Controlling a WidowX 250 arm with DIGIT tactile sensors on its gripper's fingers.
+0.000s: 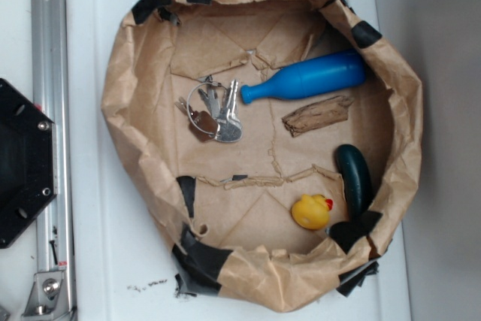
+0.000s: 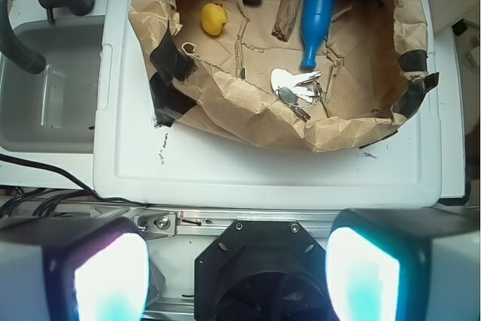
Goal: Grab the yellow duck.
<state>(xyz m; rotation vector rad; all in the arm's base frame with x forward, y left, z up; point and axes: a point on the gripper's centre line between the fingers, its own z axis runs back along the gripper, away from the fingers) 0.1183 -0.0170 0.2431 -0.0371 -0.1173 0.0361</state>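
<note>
Two hazards face you: the duck (image 1: 311, 211) sits low in the paper bowl (image 1: 128, 110) just beside the dark green piece (image 1: 354, 178), so your wide-apart tool (image 2: 237, 272), well away, could snag either.

Yellow duck (image 1: 311, 212) (red-orange beak), blue pin (image 1: 307, 78), brown paper bowl (image 1: 124, 103).

Below me sits a paper basket (image 1: 128, 103). The yellow duck (image 1: 312, 211) lies beside a dark green object (image 1: 354, 178). A blue pin (image 1: 308, 78) and keys (image 1: 214, 114) lie farther off.
</note>
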